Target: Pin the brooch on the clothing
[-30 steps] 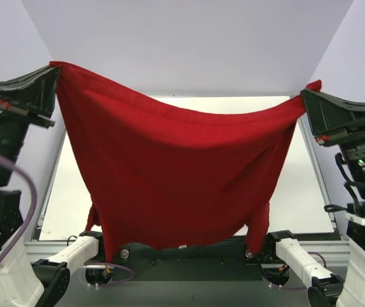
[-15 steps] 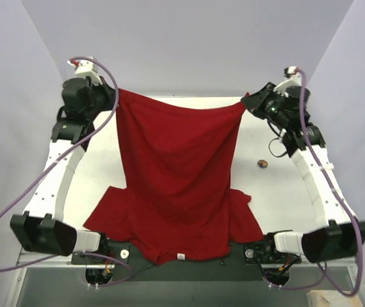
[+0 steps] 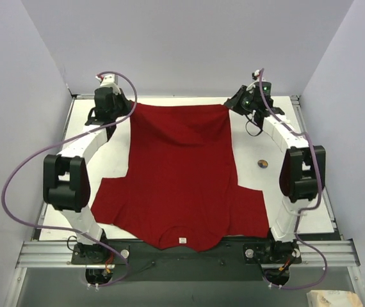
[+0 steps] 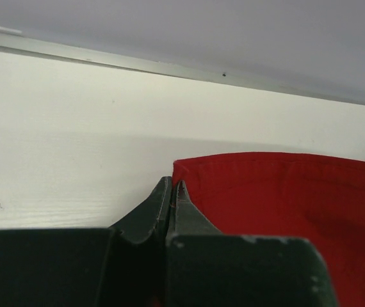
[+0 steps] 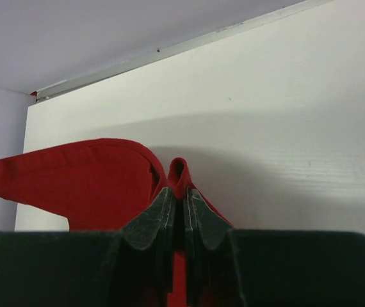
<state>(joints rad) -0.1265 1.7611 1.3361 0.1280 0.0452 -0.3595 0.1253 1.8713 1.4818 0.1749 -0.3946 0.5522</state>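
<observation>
Left gripper (image 3: 130, 106) at 11 o'clock and right gripper (image 3: 230, 105) at 1 each pinched a T-shirt (image 3: 182, 173) hem corner — brooch (image 3: 262, 164) lay apart at 3 o'clock.

Two white arms (image 3: 83, 144) with black joints (image 3: 67, 182), looping purple cables (image 3: 16, 173) and dark jaws.

Enclosure: plain pale lavender-grey panels on three sides, namely back wall (image 3: 182, 45), left wall (image 3: 16, 96) and right wall (image 3: 355, 96). All are matte and unmarked.

Worktop (image 3: 109, 163): flat white surface. A thin metal strip (image 4: 137, 62) runs along its far edge where it meets the back wall.

Near edge: a ribbed aluminium rail (image 3: 48, 254) spans the width. Below it is a dark grey floor area (image 3: 202, 291).

Lighting: even and diffuse, with soft shadows on the white surface.
</observation>
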